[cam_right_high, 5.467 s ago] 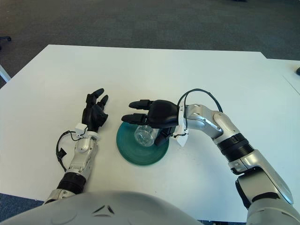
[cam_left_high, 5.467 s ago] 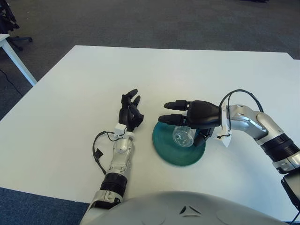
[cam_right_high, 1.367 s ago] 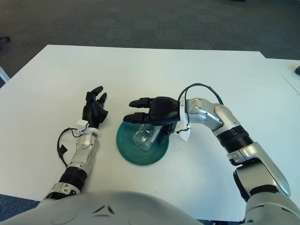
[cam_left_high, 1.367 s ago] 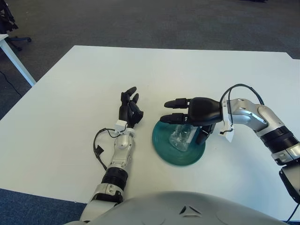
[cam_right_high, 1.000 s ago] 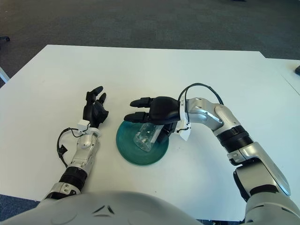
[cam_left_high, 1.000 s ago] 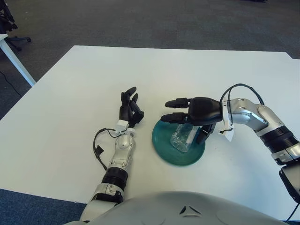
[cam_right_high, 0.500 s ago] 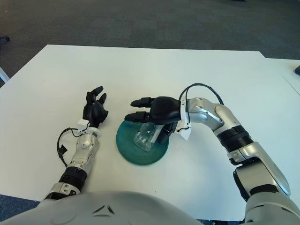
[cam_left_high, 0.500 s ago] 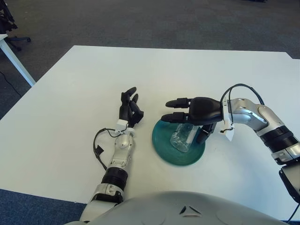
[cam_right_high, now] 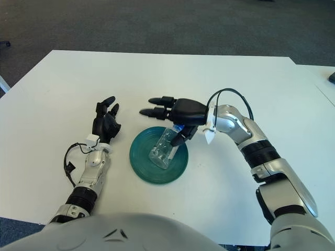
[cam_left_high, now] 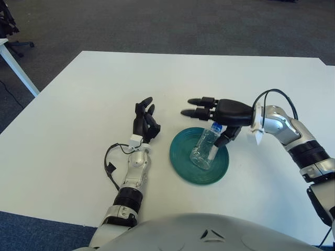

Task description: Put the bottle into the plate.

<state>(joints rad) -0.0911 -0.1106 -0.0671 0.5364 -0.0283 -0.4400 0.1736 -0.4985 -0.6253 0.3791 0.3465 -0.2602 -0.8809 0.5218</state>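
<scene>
Right hand (cam_left_high: 217, 112) open, fingers spread, just past bottle (cam_left_high: 203, 147) lying in plate (cam_left_high: 181, 164); left hand (cam_left_high: 144, 122) relaxed on bench (cam_left_high: 78, 104) at nine o'clock.

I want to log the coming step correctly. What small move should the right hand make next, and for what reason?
Probably draw the right hand back toward its own side. The bottle lies on its side in the plate, and the fingers are spread and hold nothing. The left hand rests on the table.
</scene>
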